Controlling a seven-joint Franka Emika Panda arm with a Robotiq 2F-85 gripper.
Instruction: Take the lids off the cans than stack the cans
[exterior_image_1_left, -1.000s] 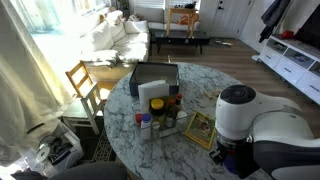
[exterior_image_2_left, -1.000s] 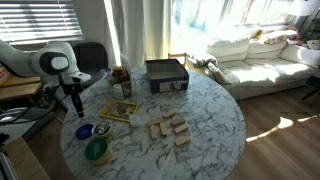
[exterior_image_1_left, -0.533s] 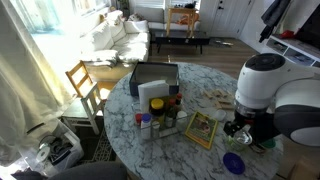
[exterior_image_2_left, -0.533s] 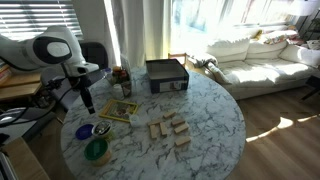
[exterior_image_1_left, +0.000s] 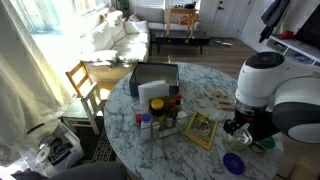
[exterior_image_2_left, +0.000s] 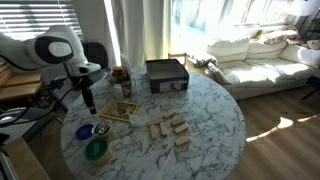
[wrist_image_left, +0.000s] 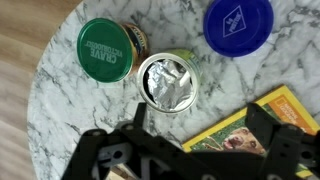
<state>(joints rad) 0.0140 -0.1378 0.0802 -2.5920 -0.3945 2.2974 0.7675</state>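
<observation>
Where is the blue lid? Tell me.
In the wrist view the blue lid lies flat at top right, beside the open can, above the yellow book.

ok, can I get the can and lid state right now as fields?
blue lid: off, lying flat on the marble table, apart from both cans
open can: no lid, silvery inside showing
green lid: on the tan can
can positions: side by side, right next to each other
stack: not yet done
fingers: spread open, holding nothing, above the open can
nearby: yellow booklet beside the open can
</observation>
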